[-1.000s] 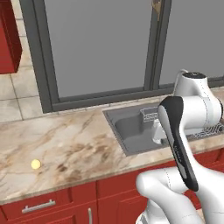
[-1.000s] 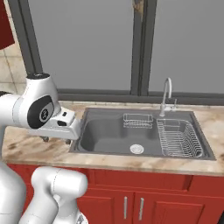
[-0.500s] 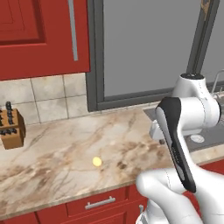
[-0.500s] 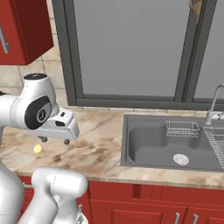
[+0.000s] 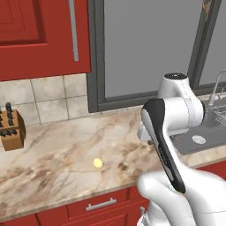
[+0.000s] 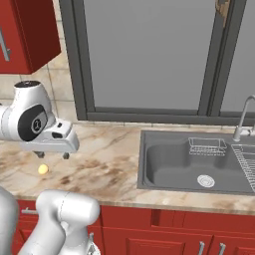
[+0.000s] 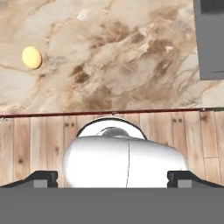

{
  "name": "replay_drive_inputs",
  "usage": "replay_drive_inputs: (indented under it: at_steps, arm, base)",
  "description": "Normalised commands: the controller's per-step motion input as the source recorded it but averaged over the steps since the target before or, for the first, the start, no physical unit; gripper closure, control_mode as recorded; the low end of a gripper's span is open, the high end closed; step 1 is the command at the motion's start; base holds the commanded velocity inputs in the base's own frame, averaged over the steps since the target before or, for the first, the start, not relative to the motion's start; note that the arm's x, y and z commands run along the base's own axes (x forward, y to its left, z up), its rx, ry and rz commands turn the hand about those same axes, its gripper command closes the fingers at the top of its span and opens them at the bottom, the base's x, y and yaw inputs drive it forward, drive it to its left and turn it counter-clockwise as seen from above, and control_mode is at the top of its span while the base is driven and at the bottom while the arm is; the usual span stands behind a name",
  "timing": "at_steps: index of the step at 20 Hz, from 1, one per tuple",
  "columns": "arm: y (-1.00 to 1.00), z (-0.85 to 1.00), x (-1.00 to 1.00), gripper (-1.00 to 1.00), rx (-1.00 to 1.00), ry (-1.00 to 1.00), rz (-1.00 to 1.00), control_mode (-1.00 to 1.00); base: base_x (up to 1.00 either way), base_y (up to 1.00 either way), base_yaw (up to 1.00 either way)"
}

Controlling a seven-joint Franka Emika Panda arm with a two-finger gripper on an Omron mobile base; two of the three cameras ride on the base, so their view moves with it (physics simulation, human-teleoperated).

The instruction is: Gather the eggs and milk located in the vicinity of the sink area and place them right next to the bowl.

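One egg (image 5: 97, 163) lies on the marble counter (image 5: 57, 150), a small yellow ball just below the gripper's left finger tip in the right base view. In the hand view the egg (image 7: 31, 57) sits far up and left of the finger tips (image 7: 41, 177), which stand as wide apart as they go, holding nothing. The sink (image 6: 194, 162) lies off to the other side of the fingers, a chrome faucet (image 6: 242, 117) behind it. A knife block (image 5: 9, 129) stands far beyond the egg. No readable writing or label appears anywhere.
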Motion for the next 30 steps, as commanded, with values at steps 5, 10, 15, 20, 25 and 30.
replay_drive_inputs:
  at_steps: [5, 10, 15, 20, 25, 30]
  arm:
    - [0.97, -0.17, 0.5, -1.0, -0.06, 0.0, 0.25, -1.0]
    - [0.63, -0.53, 0.29, -1.0, 0.03, -0.05, 0.28, -1.0]
    - [0.34, -0.5, 0.03, -1.0, 0.07, -0.17, 0.15, -1.0]
    - [0.25, -0.42, 0.28, -1.0, 0.01, -0.13, -0.01, -1.0]
    - [0.15, -0.24, 0.67, -1.0, 0.0, 0.0, -0.15, -1.0]
    - [0.02, -0.03, 0.33, -1.0, 0.05, 0.16, -0.16, -1.0]
  base:
    - [0.0, 0.0, 0.0]
    - [0.0, 0.0, 0.0]
    - [0.0, 0.0, 0.0]
    - [0.0, 0.0, 0.0]
    - [0.0, 0.0, 0.0]
    - [0.0, 0.0, 0.0]
